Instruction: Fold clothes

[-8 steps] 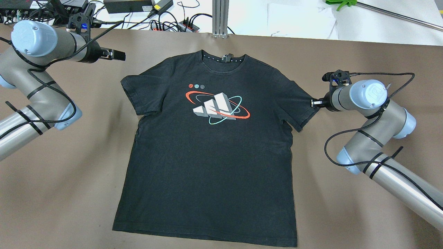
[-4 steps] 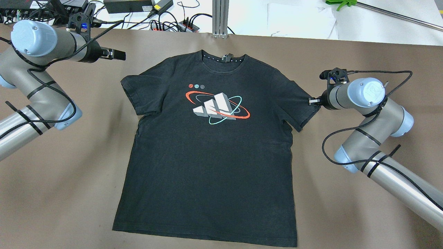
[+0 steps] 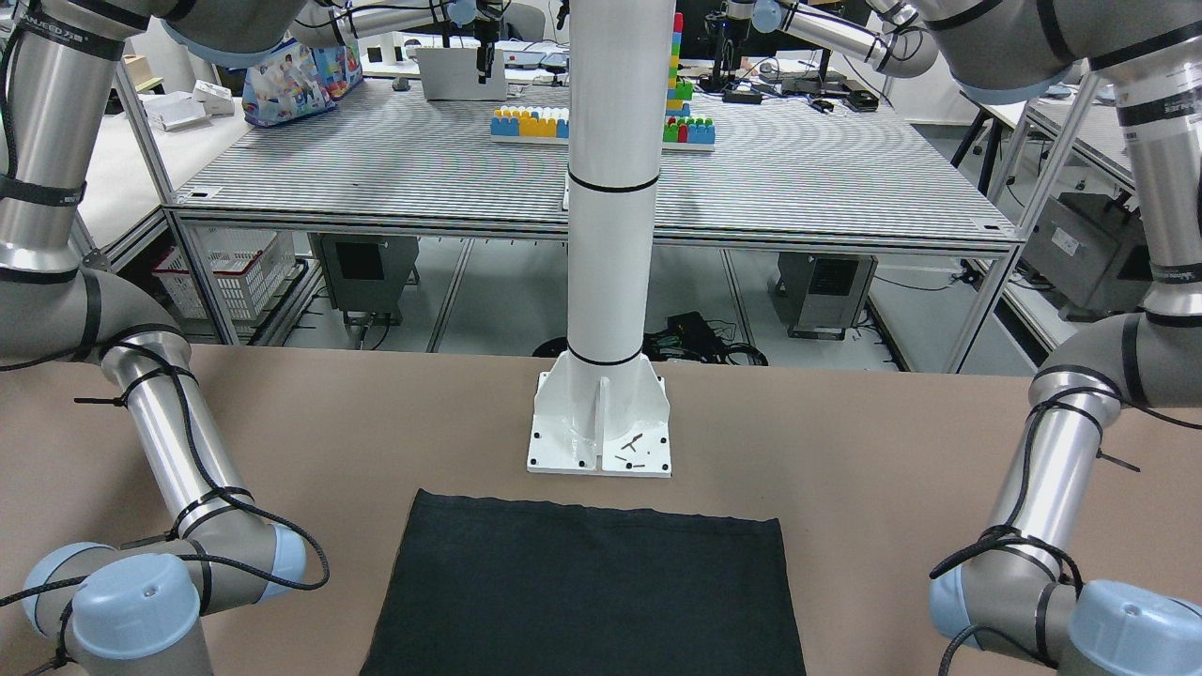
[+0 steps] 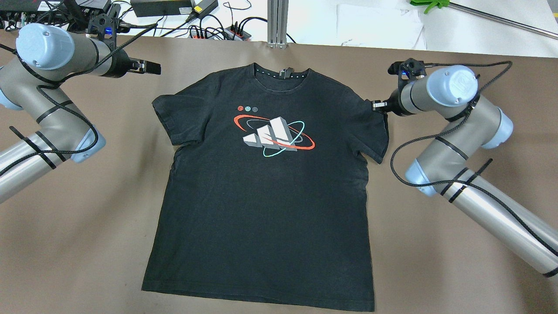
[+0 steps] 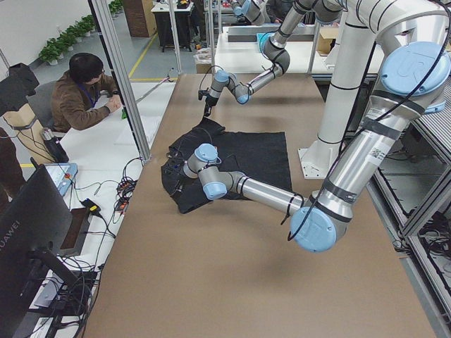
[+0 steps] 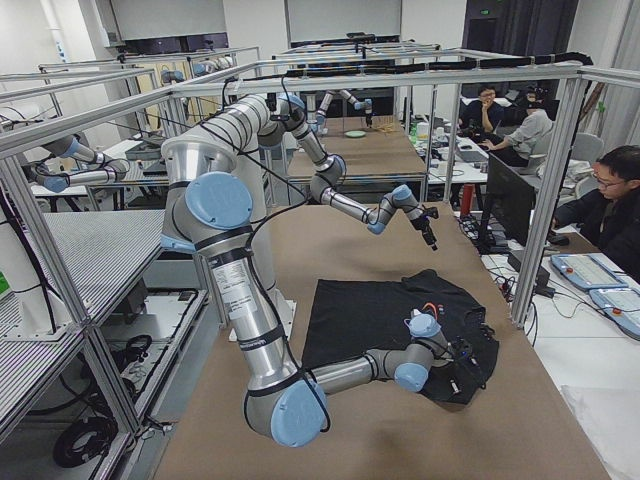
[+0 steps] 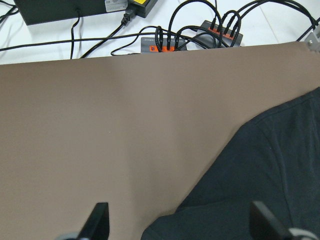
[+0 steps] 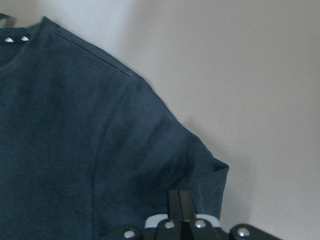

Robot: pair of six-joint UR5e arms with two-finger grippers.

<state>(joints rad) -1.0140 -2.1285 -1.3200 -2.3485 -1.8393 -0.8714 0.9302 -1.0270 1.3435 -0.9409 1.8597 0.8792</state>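
Item under inspection: one black fabric T-shirt [image 4: 266,196], lying flat and print-up at the centre of the brown bench [image 4: 87,240], collar toward 12 o'clock. The right gripper [image 4: 377,105] sits at 2 o'clock of the chest print; its fingers [image 8: 179,202] are pressed together, pinching the sleeve, which is gathered there. The left gripper [image 4: 150,67] is at 10 o'clock, apart from the cloth; its fingers [image 7: 99,220] are spread wide and hold nothing.
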